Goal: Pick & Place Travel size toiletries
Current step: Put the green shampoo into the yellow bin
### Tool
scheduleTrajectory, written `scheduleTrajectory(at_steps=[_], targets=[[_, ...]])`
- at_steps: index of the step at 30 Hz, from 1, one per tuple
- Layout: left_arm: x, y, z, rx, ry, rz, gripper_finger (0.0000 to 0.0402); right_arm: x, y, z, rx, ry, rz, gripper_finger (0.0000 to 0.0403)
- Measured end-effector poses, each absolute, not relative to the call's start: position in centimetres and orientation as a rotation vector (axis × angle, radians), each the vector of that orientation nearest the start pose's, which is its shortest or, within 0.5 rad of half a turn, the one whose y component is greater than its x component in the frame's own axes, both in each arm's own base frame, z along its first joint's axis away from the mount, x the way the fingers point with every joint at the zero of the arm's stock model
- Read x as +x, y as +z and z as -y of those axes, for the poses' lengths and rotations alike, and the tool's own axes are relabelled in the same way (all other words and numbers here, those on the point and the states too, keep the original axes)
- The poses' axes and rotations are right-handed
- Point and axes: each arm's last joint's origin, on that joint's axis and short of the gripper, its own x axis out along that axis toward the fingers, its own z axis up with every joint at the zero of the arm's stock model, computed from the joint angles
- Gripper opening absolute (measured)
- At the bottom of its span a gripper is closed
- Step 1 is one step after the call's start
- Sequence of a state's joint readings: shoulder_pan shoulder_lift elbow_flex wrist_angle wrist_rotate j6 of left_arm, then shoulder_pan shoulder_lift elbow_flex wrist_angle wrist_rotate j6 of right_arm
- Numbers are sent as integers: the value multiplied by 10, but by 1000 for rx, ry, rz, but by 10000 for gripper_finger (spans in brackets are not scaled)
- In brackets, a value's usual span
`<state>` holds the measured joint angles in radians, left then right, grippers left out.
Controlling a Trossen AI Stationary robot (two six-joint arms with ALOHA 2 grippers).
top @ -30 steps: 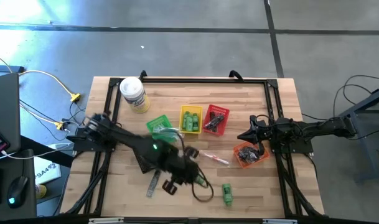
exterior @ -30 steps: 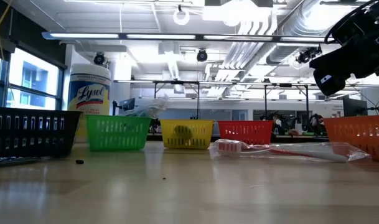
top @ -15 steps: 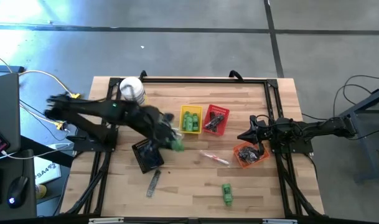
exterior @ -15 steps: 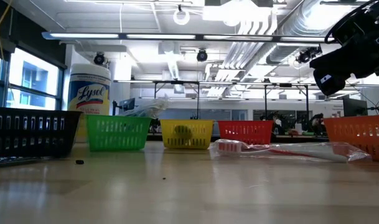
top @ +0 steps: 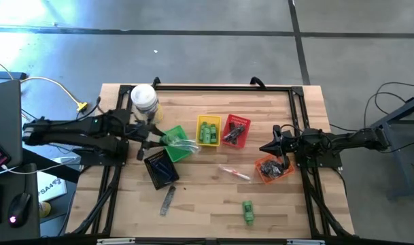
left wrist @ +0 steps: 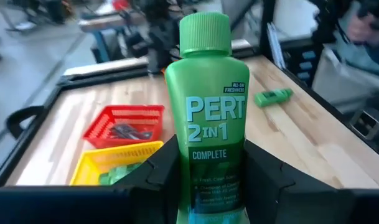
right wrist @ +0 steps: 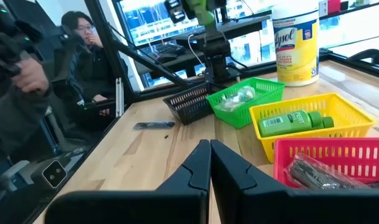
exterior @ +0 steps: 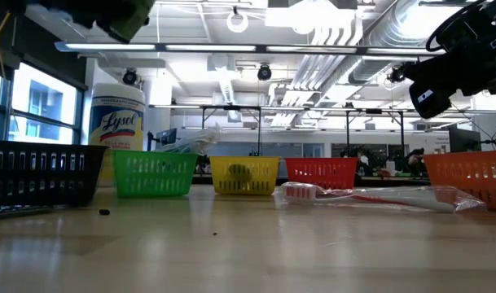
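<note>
My left gripper [top: 154, 134] is shut on a bright green PERT mini bottle [left wrist: 205, 93], high above the table's left side, beside the green basket [top: 174, 143]. The low view shows the bottle as a green blur [exterior: 132, 16] at the top left. Another green bottle [top: 248, 211] lies on its side near the front edge. A wrapped toothbrush [top: 234, 173] lies flat at mid table. My right gripper [top: 274, 146] is shut on nothing and hangs level by the orange basket [top: 273, 169]. My left gripper pinches the bottle's lower body [left wrist: 205, 180] between its two fingers [left wrist: 158, 177], one on either side. The fingers come at it almost level from the table's left. The bottle is lifted clear, with its label toward the wrist camera and its cap end [left wrist: 204, 31] beyond the fingertips.
The yellow basket [top: 208, 131] holds green bottles and the red basket [top: 235, 131] dark items. A black basket [top: 161, 168] and a grey comb [top: 168, 201] lie at the front left. The Lysol canister [top: 145, 101] stands at the far left. People sit beyond the table.
My left arm has drawn back from the table's near middle toward the left and far side, carrying the green bottle past the black basket to beside the green basket. The gripper has tipped from pointing down to almost level. The right arm has kept still.
</note>
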<state>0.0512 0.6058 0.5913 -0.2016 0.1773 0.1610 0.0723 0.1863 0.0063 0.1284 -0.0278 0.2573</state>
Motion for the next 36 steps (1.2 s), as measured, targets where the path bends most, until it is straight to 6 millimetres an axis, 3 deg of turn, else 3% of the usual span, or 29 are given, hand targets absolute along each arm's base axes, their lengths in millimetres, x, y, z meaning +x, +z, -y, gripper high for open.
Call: scheduleTrajectory(at_steps=[12, 25, 36], targets=[[101, 250, -10, -36, 50, 19, 119, 109, 163, -9, 263, 93, -62, 2], [107, 188, -14, -107, 142, 81, 120, 109, 163, -9, 259, 90, -61, 2], [108, 179, -14, -99, 151, 67, 120, 109, 163, -9, 257, 87, -61, 2]])
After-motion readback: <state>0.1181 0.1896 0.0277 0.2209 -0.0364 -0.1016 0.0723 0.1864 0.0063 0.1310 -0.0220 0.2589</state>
